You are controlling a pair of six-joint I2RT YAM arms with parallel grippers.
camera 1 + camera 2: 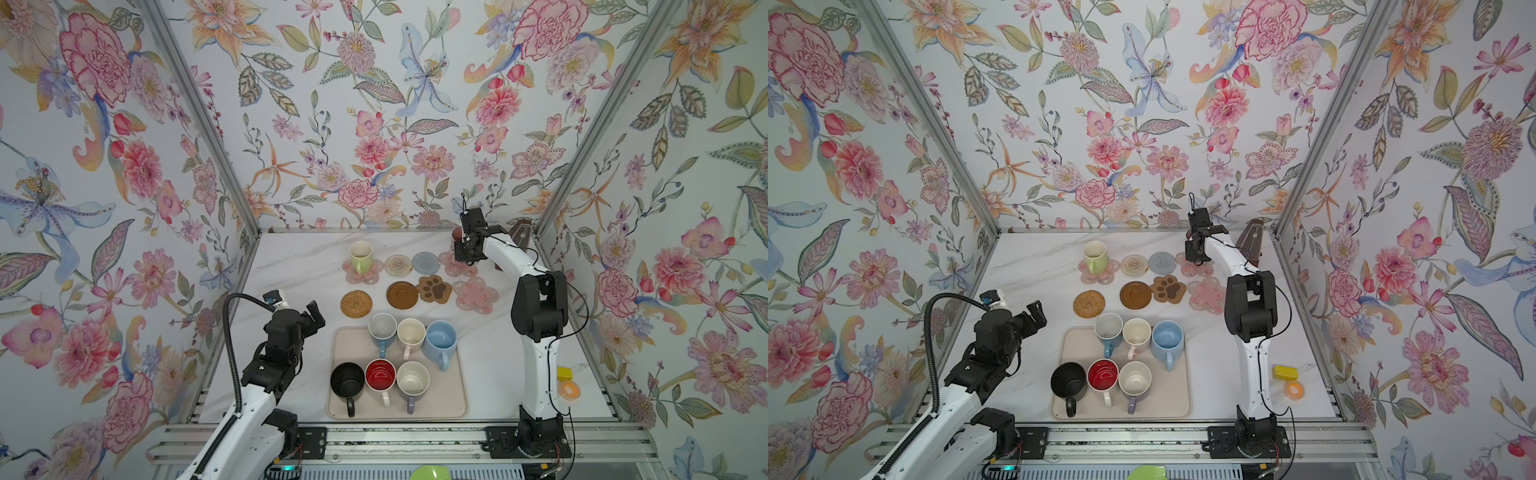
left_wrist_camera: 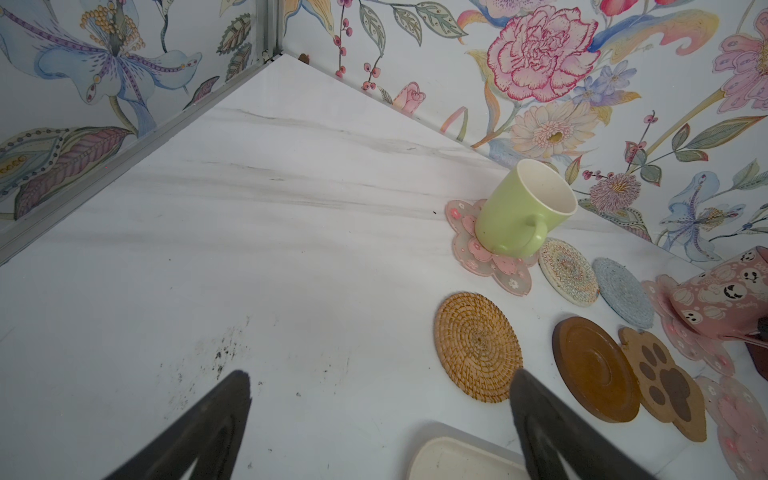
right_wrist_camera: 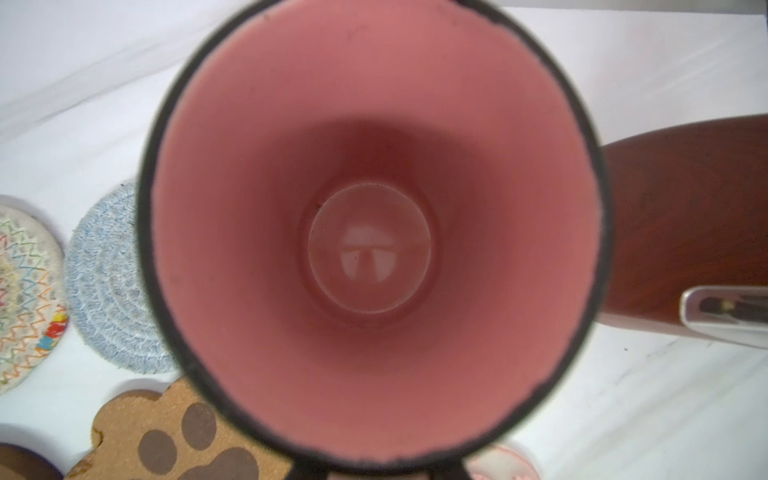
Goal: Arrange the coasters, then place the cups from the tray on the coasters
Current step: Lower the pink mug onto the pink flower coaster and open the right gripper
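Lowering the pink mug (image 1: 457, 235) looks like your step in hand. Your right gripper (image 1: 464, 251) is clamped on it over the pink flower mat (image 1: 458, 269), at 1 o'clock from the tray (image 1: 353, 345). Can't tell if the base touches yet. Centre it on the lobes, go straight down, and let go only once it sits flat.

The mug is round glazed ceramic, likely slick. The mat is translucent, lobed and looks rubbery. A blue woven mat (image 1: 425, 262) lies just beside it at 9 o'clock, a cork-like paw mat (image 1: 434, 289) at 7. Your left gripper (image 1: 316, 314) hangs with jaws apart at 9 o'clock of the tray.
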